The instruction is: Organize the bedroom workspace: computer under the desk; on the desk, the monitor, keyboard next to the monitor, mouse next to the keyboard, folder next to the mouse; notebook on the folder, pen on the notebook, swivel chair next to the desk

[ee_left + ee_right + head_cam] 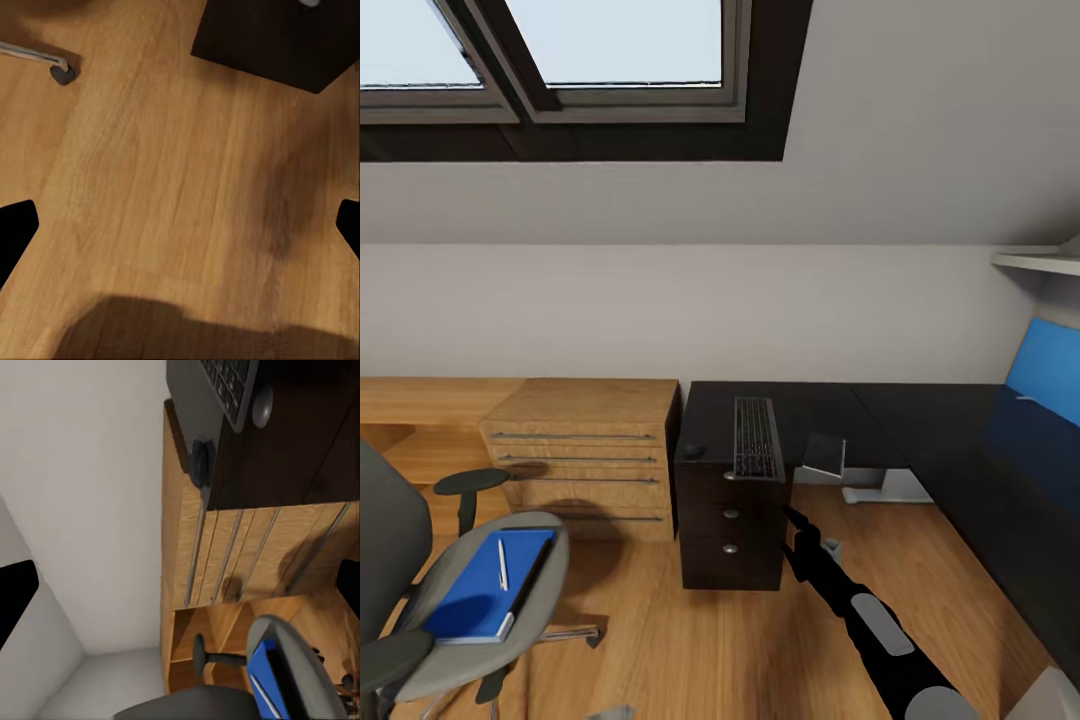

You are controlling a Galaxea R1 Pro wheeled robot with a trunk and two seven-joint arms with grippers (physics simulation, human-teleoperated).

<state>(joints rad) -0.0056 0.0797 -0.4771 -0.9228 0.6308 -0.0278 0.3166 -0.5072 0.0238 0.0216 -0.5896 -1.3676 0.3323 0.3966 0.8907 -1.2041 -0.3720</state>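
Note:
The black desk (920,420) runs along the wall. The keyboard (756,437) lies on it over the drawer unit (730,530), with the black mouse (693,451) just to its left. A silver-grey computer (825,455) stands under the desk. At the lower left, the grey swivel chair (420,600) carries the blue folder (495,585) with the pen (502,563) on top. The monitor is on the desk to the right. My right gripper (180,592) is open in the air, facing the keyboard (225,386), mouse (199,463) and chair (296,656). My left gripper (180,225) hangs open above the floor.
A light wooden drawer cabinet (585,455) adjoins the desk's left end, with lower wooden shelving (420,410) beyond it. The desk's white leg (885,487) and the monitor's blue screen are to the right. A chair caster (63,73) rests on the wooden floor (172,172).

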